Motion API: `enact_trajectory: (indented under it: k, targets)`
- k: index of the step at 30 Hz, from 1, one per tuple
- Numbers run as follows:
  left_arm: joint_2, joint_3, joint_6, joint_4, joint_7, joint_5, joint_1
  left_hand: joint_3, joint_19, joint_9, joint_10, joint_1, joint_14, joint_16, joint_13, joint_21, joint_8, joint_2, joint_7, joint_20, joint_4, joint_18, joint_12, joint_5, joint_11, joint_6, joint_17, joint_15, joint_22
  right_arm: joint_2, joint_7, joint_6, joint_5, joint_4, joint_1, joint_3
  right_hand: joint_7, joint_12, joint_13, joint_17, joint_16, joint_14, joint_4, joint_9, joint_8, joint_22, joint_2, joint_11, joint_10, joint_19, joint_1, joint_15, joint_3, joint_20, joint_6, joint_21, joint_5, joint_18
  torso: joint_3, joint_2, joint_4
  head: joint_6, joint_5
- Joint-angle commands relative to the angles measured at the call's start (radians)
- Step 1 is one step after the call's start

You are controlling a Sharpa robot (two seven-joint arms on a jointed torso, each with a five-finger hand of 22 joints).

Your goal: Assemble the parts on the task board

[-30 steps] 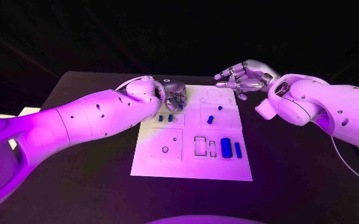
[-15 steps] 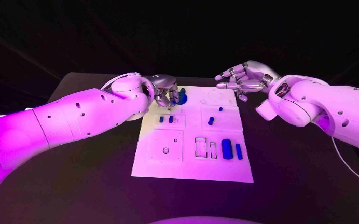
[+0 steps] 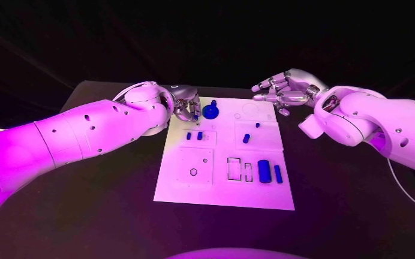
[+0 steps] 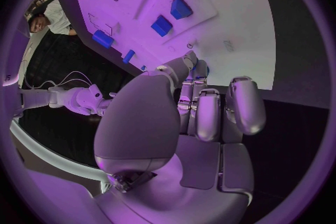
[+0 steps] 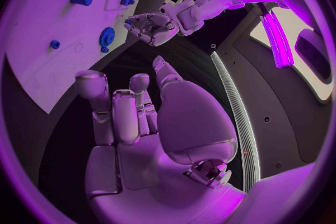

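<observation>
Left hand (image 3: 185, 104): fingers curled, holding small blue part, beside blue gear (image 3: 211, 113) | right hand (image 3: 285, 90): fingers spread, empty, above task board (image 3: 225, 184) corner

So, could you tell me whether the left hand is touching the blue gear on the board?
Apart: the right wrist view shows white board between the left hand and the blue gear.

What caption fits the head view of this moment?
Left hand beside a blue gear-like part at the task board's far edge; right hand hovers open beyond it.
</observation>
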Motion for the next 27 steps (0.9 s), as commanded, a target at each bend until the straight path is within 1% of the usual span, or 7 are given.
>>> enact_trajectory:
  k: [1,4,7,9,17,22,27]
  targets:
    - [0.004,0.000,0.040,-0.006,-0.011,0.013,-0.001,0.005,0.021,0.001,0.005,-0.013,0.034,-0.002,0.001,-0.001,-0.001,-0.001,0.004,0.004,0.000,-0.014,-0.005,0.003,-0.001,0.003,-0.003,0.005,0.048,0.002,0.010,0.009,-0.008,0.000,-0.001,0.000,0.001,-0.003,-0.001,-0.001,-0.006,0.028,0.001,0.002,0.007,-0.001,0.011,0.000,-0.002,-0.006,-0.003,0.002,-0.005,-0.001,-0.007,-0.006,0.000,0.009,-0.0002,0.000,0.0001,-0.001,0.003]
    - [0.010,0.000,0.045,-0.014,-0.010,0.019,-0.003,0.005,0.021,0.001,0.006,-0.015,0.034,-0.003,0.001,-0.001,-0.001,-0.002,0.003,0.004,0.000,-0.014,-0.005,0.003,-0.001,0.004,-0.004,0.005,0.049,0.003,0.010,0.009,-0.009,-0.001,-0.001,0.000,0.001,-0.003,-0.001,-0.001,-0.006,0.028,0.001,0.002,0.007,-0.001,0.011,0.000,-0.002,-0.006,-0.003,0.002,-0.005,-0.001,-0.007,-0.006,0.000,0.009,-0.0006,0.000,-0.0016,-0.001,0.005]
    - [0.014,-0.001,0.047,-0.020,-0.007,0.029,-0.004,0.005,0.021,0.001,0.006,-0.015,0.034,-0.003,0.001,-0.001,-0.001,-0.002,0.003,0.004,0.000,-0.014,-0.005,0.003,-0.001,0.004,-0.004,0.005,0.049,0.004,0.010,0.010,-0.009,-0.001,-0.002,0.000,0.001,-0.003,-0.001,-0.001,-0.006,0.028,0.001,0.002,0.007,-0.001,0.011,0.000,-0.002,-0.006,-0.003,0.002,-0.005,-0.001,-0.007,-0.006,0.000,0.009,0.0000,0.001,-0.0020,-0.001,0.009]
    - [0.016,-0.002,0.048,-0.022,-0.004,0.033,-0.005,0.005,0.021,0.001,0.006,-0.015,0.034,-0.003,0.001,-0.001,-0.001,-0.002,0.003,0.004,0.000,-0.014,-0.005,0.003,-0.001,0.004,-0.004,0.005,0.049,0.004,0.010,0.010,-0.009,-0.001,-0.002,0.000,0.001,-0.003,-0.001,-0.001,-0.006,0.028,0.001,0.002,0.007,-0.001,0.011,0.000,-0.002,-0.006,-0.003,0.002,-0.005,-0.001,-0.007,-0.006,0.000,0.009,0.0009,0.001,-0.0021,-0.002,0.008]
    - [0.023,-0.003,0.058,-0.027,-0.001,0.039,-0.005,0.006,0.020,0.000,0.006,-0.018,0.033,-0.003,0.002,-0.003,-0.002,-0.002,0.003,0.004,-0.001,-0.014,-0.006,0.003,-0.001,0.005,-0.005,0.004,0.048,0.006,0.010,0.010,-0.009,-0.001,-0.002,0.000,0.001,-0.003,-0.001,-0.001,-0.006,0.028,0.001,0.002,0.007,-0.001,0.011,0.000,-0.002,-0.006,-0.003,0.002,-0.005,-0.001,-0.007,-0.006,0.000,0.009,0.0010,0.000,-0.0004,0.000,0.006]
    - [0.026,-0.004,0.072,-0.030,-0.002,0.040,-0.005,0.006,0.019,0.000,0.007,-0.019,0.033,-0.004,0.003,-0.003,-0.002,-0.003,0.003,0.004,-0.001,-0.014,-0.006,0.003,-0.001,0.005,-0.005,0.004,0.048,0.006,0.010,0.010,-0.009,-0.001,-0.002,0.000,0.001,-0.003,-0.001,-0.001,-0.006,0.028,0.001,0.002,0.007,-0.001,0.011,0.000,-0.002,-0.006,-0.003,0.002,-0.005,-0.001,-0.007,-0.006,0.000,0.009,0.0010,0.001,-0.0020,-0.001,0.006]
    - [0.026,-0.004,0.086,-0.030,-0.003,0.040,-0.005,0.005,0.019,0.000,0.007,-0.021,0.032,-0.005,0.003,-0.004,-0.003,-0.003,0.002,0.004,-0.002,-0.014,-0.007,0.003,-0.002,0.006,-0.007,0.004,0.048,0.005,0.010,0.010,-0.009,0.000,-0.002,0.000,0.001,-0.003,-0.001,-0.001,-0.006,0.028,0.001,0.002,0.007,-0.001,0.011,0.000,-0.002,-0.006,-0.003,0.002,-0.005,-0.001,-0.007,-0.006,0.000,0.009,0.0010,0.001,-0.0021,-0.002,0.006]
